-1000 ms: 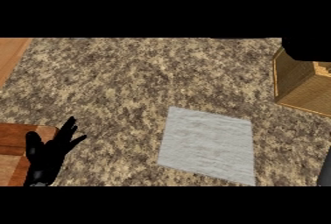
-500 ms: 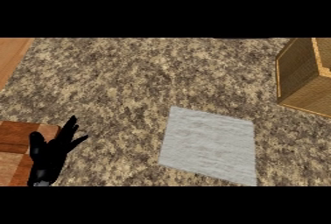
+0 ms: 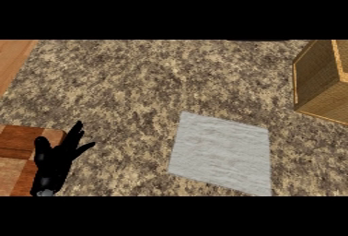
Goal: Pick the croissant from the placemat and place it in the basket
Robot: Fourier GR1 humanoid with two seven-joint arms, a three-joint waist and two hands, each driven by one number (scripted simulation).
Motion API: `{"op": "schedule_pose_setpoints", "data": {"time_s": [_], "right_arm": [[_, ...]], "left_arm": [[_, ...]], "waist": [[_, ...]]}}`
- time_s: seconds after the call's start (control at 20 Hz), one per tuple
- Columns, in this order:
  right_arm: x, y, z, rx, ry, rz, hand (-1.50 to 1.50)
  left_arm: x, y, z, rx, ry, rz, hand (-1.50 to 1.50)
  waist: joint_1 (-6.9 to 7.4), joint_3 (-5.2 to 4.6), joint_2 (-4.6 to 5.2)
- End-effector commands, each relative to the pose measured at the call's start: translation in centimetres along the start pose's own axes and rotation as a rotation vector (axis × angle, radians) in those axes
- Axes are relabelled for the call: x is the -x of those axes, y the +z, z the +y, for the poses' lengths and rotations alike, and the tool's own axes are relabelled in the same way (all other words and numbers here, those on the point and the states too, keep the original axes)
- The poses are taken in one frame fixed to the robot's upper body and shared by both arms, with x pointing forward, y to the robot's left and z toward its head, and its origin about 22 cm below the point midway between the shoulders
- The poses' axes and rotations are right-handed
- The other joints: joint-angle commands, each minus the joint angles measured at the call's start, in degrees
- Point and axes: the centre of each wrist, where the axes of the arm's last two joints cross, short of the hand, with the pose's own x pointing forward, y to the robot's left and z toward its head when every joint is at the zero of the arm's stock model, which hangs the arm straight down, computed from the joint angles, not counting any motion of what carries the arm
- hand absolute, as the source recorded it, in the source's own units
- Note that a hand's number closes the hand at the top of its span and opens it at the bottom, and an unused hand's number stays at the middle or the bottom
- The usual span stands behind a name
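The grey placemat (image 3: 221,153) lies flat on the speckled counter, right of centre, and nothing rests on it. No croissant shows anywhere in the head view. The wooden basket (image 3: 319,85) stands at the right edge, cut off by the view; what shows of its inside is bare wall. My left hand (image 3: 54,161) rests open at the lower left, fingers pointing up, well apart from the placemat. My right hand is out of view.
A brown wooden board (image 3: 19,154) lies at the lower left edge, partly under my left hand. A strip of wooden surface (image 3: 12,57) borders the counter at the upper left.
The dark shape that hung over the basket at the upper right one second ago has left the view, so more of the basket shows. The left hand has stayed put.
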Motion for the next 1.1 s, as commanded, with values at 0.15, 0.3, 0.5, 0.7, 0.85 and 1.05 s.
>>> {"op": "schedule_pose_setpoints", "data": {"time_s": [0.15, 0.3, 0.5, 0.7, 0.85, 1.05], "right_arm": [[5.3, -3.3, 0.4, -0.019, -0.187, 0.081, 1.50], [6.5, -3.7, 1.1, -0.007, -0.215, 0.076, 1.50], [8.8, -3.6, 3.0, -0.017, -0.191, 0.088, 1.50], [11.9, -3.8, 2.0, 0.074, 0.015, 0.162, 1.50], [13.4, -4.7, 0.7, 0.067, 0.116, 0.157, 1.50], [15.4, -4.4, 0.3, -0.002, 0.149, 0.096, -1.50]], "left_arm": [[1.9, -0.5, -0.2, 0.016, -0.004, 0.106, 0.00], [2.3, 1.3, -2.0, 0.033, -0.002, 0.113, 0.00], [1.9, 0.8, -1.1, 0.024, -0.001, 0.119, 0.00], [2.6, 0.5, -1.1, 0.026, 0.005, 0.101, 0.00], [2.5, 1.7, -0.1, 0.027, -0.003, 0.128, 0.00], [2.4, 0.8, -0.1, 0.028, 0.022, 0.119, 0.00]], "waist": [[-0.06, -0.58, 0.75], [0.26, -0.57, 0.51], [0.04, -0.60, 0.45], [-0.38, -0.68, 0.62], [0.62, -0.58, 0.63], [-0.59, -0.63, 0.30]]}}
